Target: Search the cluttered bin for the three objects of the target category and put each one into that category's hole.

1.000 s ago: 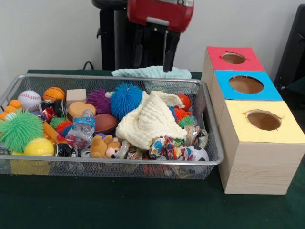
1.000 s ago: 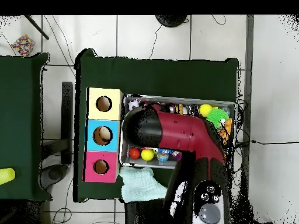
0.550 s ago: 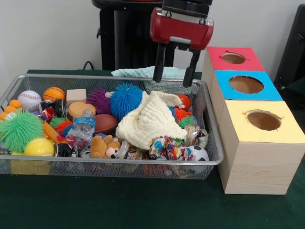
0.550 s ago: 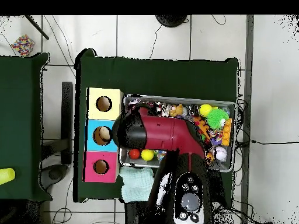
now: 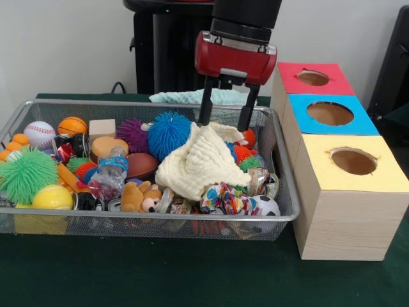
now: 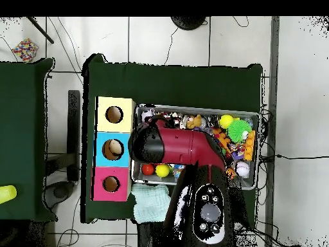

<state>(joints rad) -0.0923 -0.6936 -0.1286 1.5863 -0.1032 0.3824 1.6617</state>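
The robot's gripper point(image 5: 224, 116) hung with its two black fingers point(image 5: 206, 109) spread wide and empty just above a cream knitted cloth point(image 5: 201, 160) heaped in the cluttered wire bin point(image 5: 281, 192), beside the box with red point(image 5: 313, 78), blue point(image 5: 330, 113) and yellow holes point(image 5: 353, 160).

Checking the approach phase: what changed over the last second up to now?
The red-and-black tool swung in from the top edge, turned so both fingers show, and came down, open, its tips now at the upper edge of the cream knitted cloth in the wire mesh bin. Nothing was gripped or let go. The toys in the bin and the three coloured boxes have not moved.
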